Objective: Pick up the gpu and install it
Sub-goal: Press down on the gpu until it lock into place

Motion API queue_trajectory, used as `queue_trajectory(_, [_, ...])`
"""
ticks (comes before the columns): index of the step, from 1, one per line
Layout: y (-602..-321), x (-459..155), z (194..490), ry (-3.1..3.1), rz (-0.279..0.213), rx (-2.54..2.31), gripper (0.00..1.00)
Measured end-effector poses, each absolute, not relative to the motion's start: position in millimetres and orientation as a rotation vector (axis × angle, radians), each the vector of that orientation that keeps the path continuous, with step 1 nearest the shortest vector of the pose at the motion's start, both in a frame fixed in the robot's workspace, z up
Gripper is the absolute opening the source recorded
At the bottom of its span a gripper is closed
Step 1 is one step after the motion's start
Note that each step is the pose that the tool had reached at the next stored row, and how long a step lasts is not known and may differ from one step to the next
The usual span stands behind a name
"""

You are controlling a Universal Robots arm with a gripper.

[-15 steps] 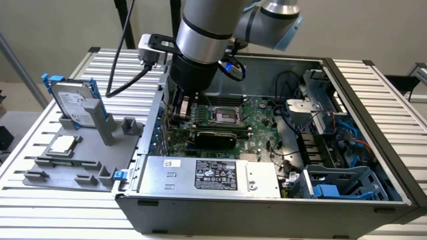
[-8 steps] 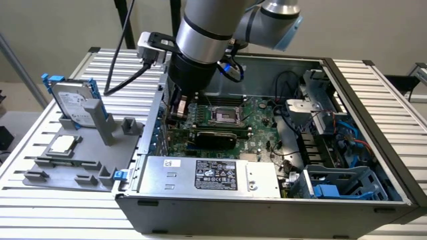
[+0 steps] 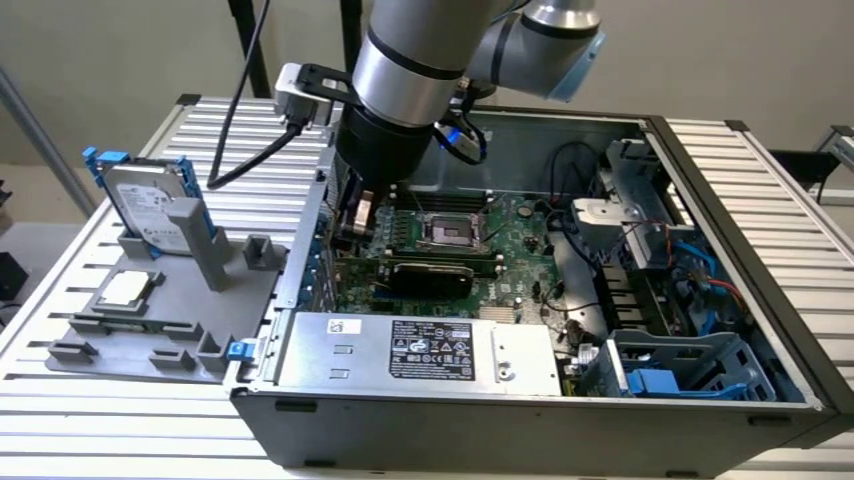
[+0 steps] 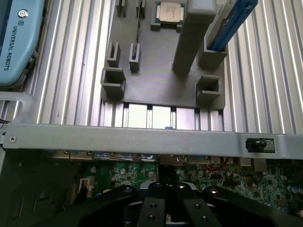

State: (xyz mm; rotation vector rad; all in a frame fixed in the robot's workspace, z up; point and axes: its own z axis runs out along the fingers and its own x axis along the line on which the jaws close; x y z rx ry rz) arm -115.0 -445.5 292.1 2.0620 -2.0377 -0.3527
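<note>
In the exterior view, nearest the camera, one boxy silver sheet-metal power supply [image 3: 414, 350] with a black-and-white label lies along the six o'clock edge of the open grey steel computer case [image 3: 747, 200]. One blue plastic drive cage [image 3: 681, 372] sits at its four o'clock. Behind them lies the flat green motherboard [image 3: 514, 235], studded with small parts. Across it stands the gpu [image 3: 427, 272], one long thin dark rectangular card, at the board's six o'clock, with one square metal processor socket [image 3: 447, 230] just beyond it. My black metal gripper [image 4: 165, 208] is down inside the case by its nine o'clock wall, near the card's end. Its fingers are drawn together; whether they touch the card I cannot tell. My glossy silver arm [image 3: 407, 70] rises toward twelve o'clock. Well to nine o'clock of the case, on the ribbed aluminium table [image 3: 747, 150], rests one matte grey plastic holder tray [image 3: 200, 330]. It carries one square silver processor chip [image 3: 123, 290], one upright silver hard drive with blue rails [image 3: 147, 205] and one tall grey post [image 3: 194, 235]. The wrist view shows two hollow square sockets [image 4: 112, 78] on that tray.
</note>
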Motion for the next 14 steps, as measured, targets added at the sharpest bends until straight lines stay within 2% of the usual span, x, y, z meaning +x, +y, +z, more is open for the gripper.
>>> queue_trajectory(14, [-441.8, -116.7, 290.7, -2.036, -0.359, 2.056, 0.11])
